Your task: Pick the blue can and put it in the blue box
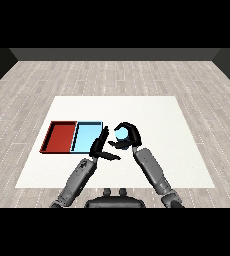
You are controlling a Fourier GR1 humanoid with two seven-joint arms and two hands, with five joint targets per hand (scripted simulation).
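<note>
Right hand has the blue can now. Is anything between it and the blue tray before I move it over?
Yes. The left hand, fingers straight, sits between the blue can held in the right hand and the light blue tray, right at the tray's near right corner. Nothing else visible stands between.

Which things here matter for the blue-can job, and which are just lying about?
Job: blue can, held in the right hand; light blue tray, its target; left hand, open and holding nothing.
Lying about: red tray.
</note>
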